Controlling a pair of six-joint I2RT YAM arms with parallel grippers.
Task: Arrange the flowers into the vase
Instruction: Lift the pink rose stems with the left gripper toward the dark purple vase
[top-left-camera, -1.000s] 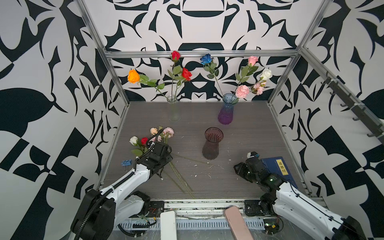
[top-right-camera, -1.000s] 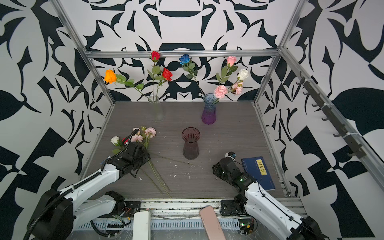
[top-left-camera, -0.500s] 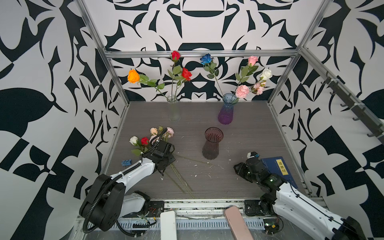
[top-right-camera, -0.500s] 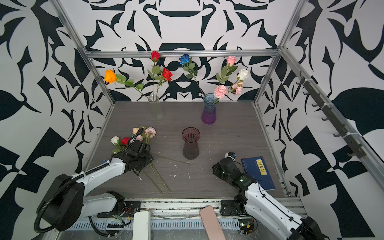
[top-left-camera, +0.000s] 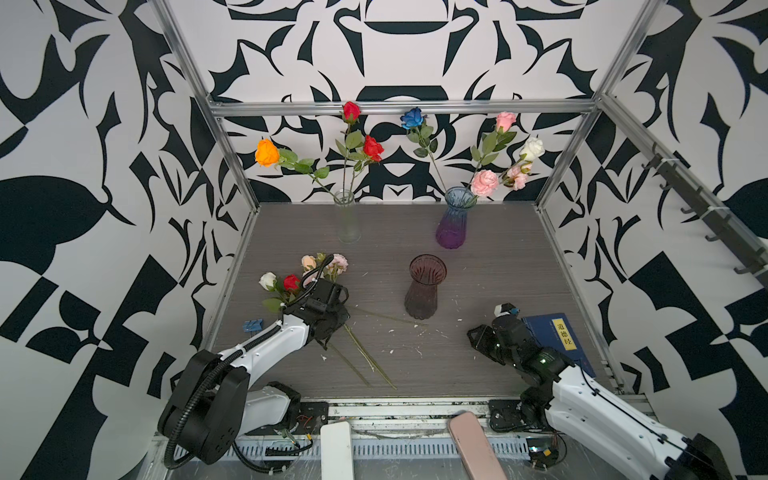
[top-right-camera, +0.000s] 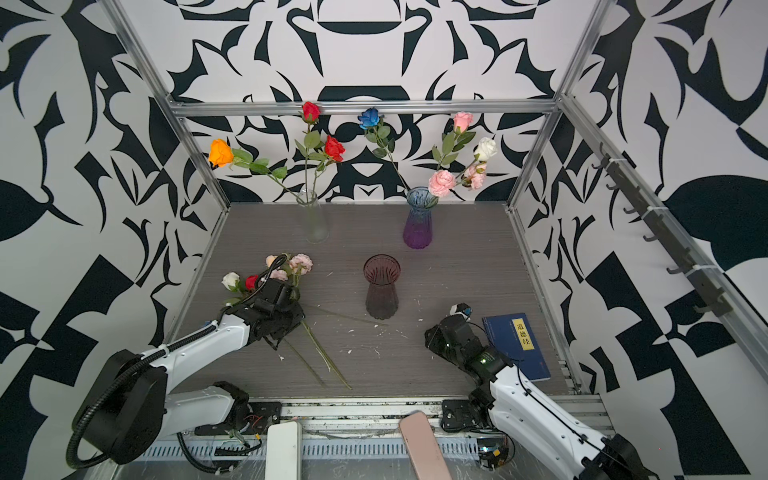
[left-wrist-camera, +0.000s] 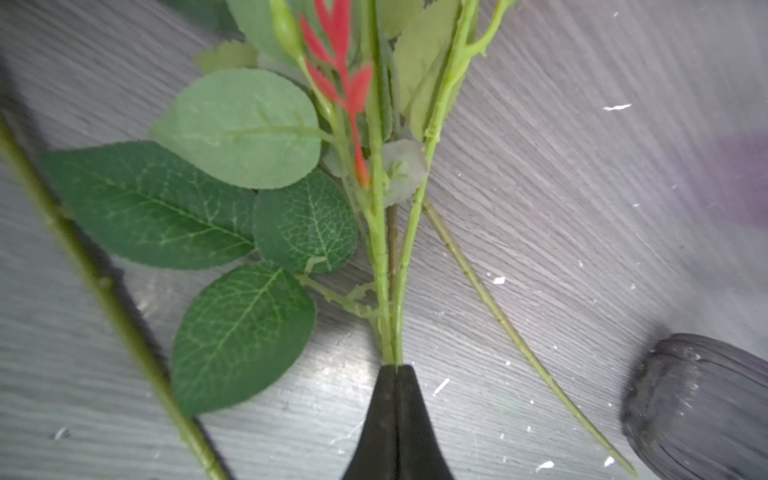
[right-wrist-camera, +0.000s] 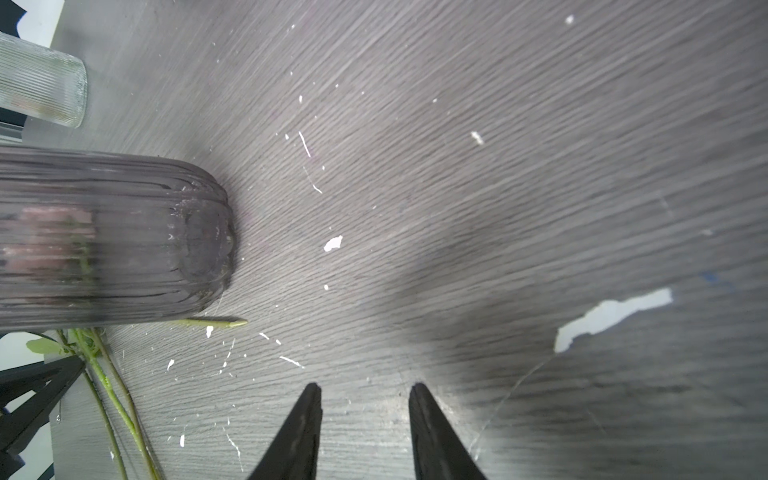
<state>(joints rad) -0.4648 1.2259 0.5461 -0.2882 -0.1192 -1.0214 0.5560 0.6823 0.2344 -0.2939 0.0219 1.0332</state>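
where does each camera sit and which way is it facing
top views: high at the front, looking down and back over the table; left arm and right arm show
left wrist: behind the left gripper, shut on flower stems, facing along them
right wrist: behind the open right gripper, low, facing the table
shared: the dark vase shows in all four

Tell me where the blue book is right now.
In both top views the blue book lies flat at the front right of the table, just right of the right gripper.
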